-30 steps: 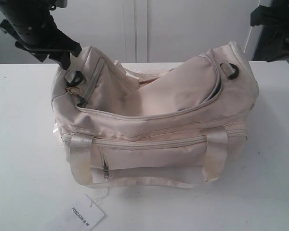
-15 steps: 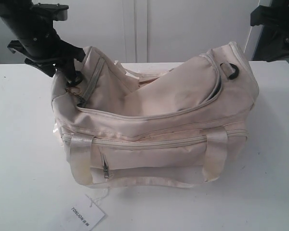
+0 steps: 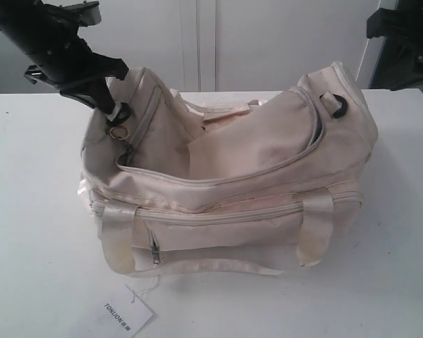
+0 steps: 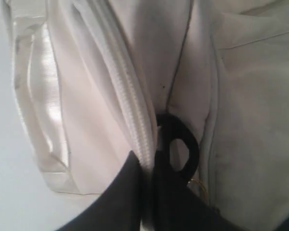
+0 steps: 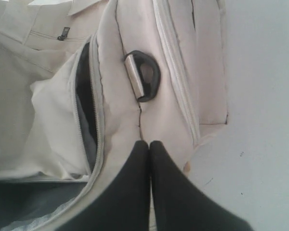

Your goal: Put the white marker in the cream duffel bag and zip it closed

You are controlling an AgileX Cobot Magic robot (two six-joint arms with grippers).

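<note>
Right, my left tool (image 3: 111, 107) is pinched on the bag (image 3: 233, 141) at its left end. In the left wrist view the white zip edge runs in between the black fingers (image 4: 130, 192), just beside the black left ring (image 4: 183, 151). A gold keyring (image 3: 116, 134) hangs right below that ring. My right tool (image 5: 150, 143) has its fingers pressed together with nothing between them. Its tips sit over the bag's other end, near the right ring (image 5: 147, 74); I cannot tell if they touch the cloth.

The bag rests on a plain white counter (image 3: 35, 211), and a white wall (image 3: 268, 42) stands behind it. The bag's back lies close to the counter's far edge. I have open counter to the left, to the right and in front of it. A paper tag (image 3: 123, 317) lies in front, apart from the bag, at the bottom of the exterior view.

The top zip is undone and the flap (image 3: 254, 134) sags down into the bag. A front handle (image 3: 197, 266) lies loose on the counter. The front pocket's zip pull (image 3: 154, 250) hangs down. In the right wrist view the gap beside the flap is dark, and I can make out nothing inside. The marker shows in none of my views.
</note>
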